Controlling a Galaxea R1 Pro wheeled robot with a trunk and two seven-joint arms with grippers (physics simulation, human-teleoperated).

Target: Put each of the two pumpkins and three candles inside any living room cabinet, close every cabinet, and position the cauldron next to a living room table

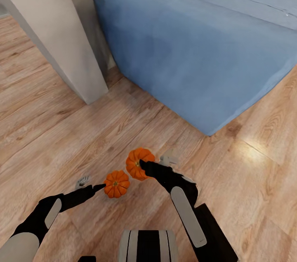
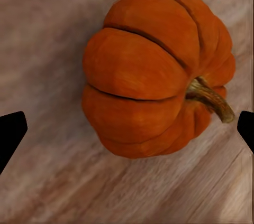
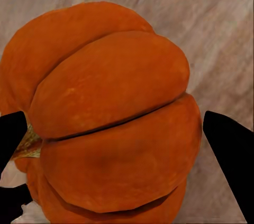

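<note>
Two orange ribbed pumpkins show over the wood floor just ahead of me. The nearer pumpkin (image 1: 116,185) (image 2: 137,71) lies on the floor with its stem to one side. My left gripper (image 1: 99,188) (image 2: 127,131) stands open around it, both fingertips (image 2: 11,133) clear of its sides. The second pumpkin (image 1: 135,158) (image 3: 111,92) looks larger and slightly raised. My right gripper (image 1: 142,165) (image 3: 114,145) is shut on it, its dark fingers (image 3: 227,150) pressed close against its flanks. The cabinet, candles and cauldron are out of view.
A big blue sofa (image 1: 198,47) fills the upper right, its corner reaching close to the pumpkins. A pale wall corner (image 1: 53,35) juts in at upper left. Open wood floor (image 1: 255,179) spreads to the left and right of my arms.
</note>
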